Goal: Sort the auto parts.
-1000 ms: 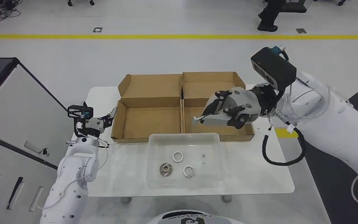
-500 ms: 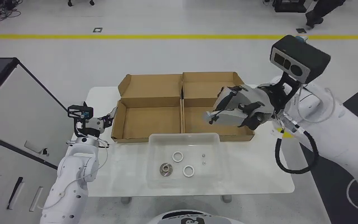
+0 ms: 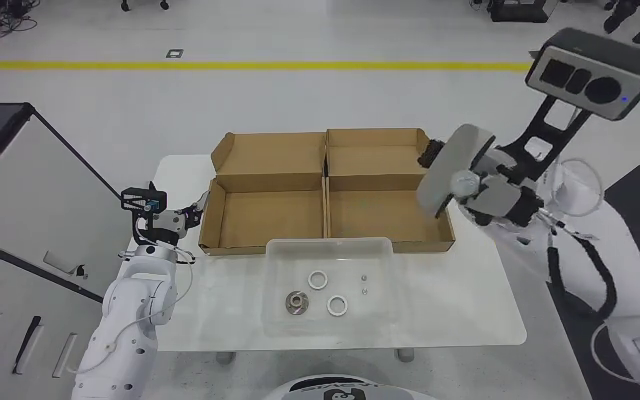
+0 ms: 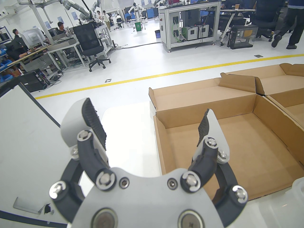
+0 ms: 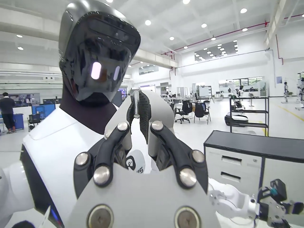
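My right gripper (image 5: 139,96) is shut on a threaded metal bolt (image 5: 136,104), held up in the air and turned toward the robot's head. From above, the right gripper (image 3: 452,172) hangs over the right edge of the right cardboard box (image 3: 385,215). The left cardboard box (image 3: 265,215) stands beside it. A clear tray (image 3: 380,245) in front of the boxes holds two white rings (image 3: 319,280), a metal bearing (image 3: 296,300) and small screws (image 3: 364,275). My left gripper (image 4: 148,106) is open with nothing in it, just left of the left box (image 4: 213,143).
The white table (image 3: 470,300) has bare room right of the tray and in front of it. Both boxes have their lids folded back toward the far edge. A grey cabinet stands at the table's left side.
My right gripper rose from over the right box and swung to the right, turning to face upward with the bolt still in it. The left arm stayed still.
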You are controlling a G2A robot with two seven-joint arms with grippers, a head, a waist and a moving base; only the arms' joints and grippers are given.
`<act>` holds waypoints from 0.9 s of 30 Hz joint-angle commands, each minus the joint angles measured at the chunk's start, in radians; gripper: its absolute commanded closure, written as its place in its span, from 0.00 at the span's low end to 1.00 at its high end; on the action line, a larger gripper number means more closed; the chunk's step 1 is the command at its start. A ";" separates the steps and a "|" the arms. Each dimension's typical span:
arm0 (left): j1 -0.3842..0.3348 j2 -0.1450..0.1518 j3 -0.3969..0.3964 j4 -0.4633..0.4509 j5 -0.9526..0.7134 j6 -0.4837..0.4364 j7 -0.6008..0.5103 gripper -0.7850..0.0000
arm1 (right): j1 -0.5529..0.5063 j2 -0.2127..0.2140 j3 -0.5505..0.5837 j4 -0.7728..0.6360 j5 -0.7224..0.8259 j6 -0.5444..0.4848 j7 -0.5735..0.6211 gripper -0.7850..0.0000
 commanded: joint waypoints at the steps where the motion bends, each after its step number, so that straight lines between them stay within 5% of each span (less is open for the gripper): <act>1: 0.000 0.000 0.000 0.000 0.000 0.000 0.000 0.00 | -0.013 -0.020 0.027 0.001 0.032 0.000 0.039 1.00; 10: 0.000 0.000 0.000 0.000 0.000 0.000 0.000 0.00 | -0.056 -0.075 0.098 0.094 -0.027 0.000 0.205 1.00; 20: 0.000 0.000 0.000 0.000 0.000 0.000 0.000 0.00 | -0.050 -0.086 0.143 0.094 -0.187 0.149 0.242 1.00; 27: 0.000 0.000 0.000 0.000 0.000 0.000 0.000 0.00 | -0.068 -0.099 0.147 0.075 -0.093 0.118 0.227 1.00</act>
